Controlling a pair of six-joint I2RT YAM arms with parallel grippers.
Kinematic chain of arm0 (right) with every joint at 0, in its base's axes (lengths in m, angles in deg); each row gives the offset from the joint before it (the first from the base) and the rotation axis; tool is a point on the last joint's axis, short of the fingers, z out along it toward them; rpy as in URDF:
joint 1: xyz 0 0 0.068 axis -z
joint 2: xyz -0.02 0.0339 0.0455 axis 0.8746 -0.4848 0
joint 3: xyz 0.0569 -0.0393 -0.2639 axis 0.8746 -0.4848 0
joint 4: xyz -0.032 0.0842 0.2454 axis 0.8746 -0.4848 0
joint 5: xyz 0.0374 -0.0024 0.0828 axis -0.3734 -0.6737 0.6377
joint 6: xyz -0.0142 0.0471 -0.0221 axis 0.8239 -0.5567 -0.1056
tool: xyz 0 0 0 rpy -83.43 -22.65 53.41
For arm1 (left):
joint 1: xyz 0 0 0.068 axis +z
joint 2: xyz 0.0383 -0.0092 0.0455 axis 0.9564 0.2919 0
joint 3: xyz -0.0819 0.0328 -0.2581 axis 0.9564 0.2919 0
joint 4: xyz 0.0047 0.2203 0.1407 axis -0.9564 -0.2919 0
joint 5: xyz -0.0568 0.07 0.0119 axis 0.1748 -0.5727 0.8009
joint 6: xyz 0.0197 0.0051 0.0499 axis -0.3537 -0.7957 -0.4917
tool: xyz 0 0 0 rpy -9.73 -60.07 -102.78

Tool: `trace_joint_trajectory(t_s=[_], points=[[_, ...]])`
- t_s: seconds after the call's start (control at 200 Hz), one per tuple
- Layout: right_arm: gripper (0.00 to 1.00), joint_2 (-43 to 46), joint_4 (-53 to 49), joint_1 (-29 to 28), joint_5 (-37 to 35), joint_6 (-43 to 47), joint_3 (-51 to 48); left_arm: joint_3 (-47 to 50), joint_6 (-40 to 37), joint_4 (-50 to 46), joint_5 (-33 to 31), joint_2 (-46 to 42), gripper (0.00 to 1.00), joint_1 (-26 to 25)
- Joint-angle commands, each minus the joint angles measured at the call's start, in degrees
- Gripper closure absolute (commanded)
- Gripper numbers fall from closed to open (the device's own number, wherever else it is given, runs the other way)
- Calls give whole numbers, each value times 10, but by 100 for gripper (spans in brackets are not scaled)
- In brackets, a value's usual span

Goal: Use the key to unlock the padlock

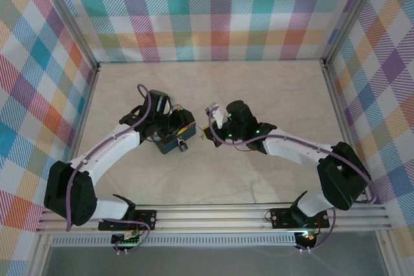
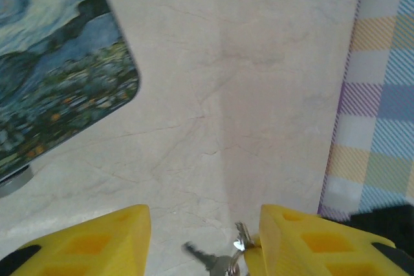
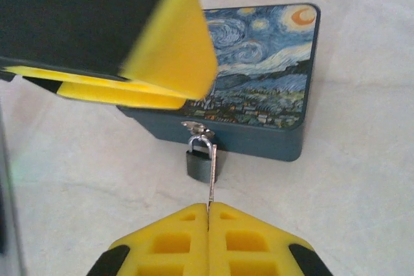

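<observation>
The right gripper is clamping the key, its tip meeting the padlock at 12 o'clock on the box; the left gripper is standing open close by.

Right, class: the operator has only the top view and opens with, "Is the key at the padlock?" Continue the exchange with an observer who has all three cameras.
Observer: The key points at the padlock and its tip overlaps the body. I cannot tell whether it is in.
Operator: What holds it?
Observer: The right tool is shut on it.
Operator: And the left tool?
Observer: The left tool is open, with a key ring beside one finger.
</observation>
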Motion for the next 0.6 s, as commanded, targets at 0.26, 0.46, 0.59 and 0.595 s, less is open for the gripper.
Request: trace_joint_trajectory(t_s=[0.26, 0.46, 0.59, 0.595], points=[[100, 6, 40, 62, 263, -104, -11, 46, -177, 108, 163, -21, 58, 7], [100, 0, 51, 64, 281, -120, -10, 72, -150, 165, 196, -21, 65, 6], [100, -8, 52, 65, 284, -125, -4, 78, -147, 171, 200, -29, 71, 7], [100, -8, 51, 65, 284, -125, -4, 79, -146, 171, 200, -30, 72, 7]])
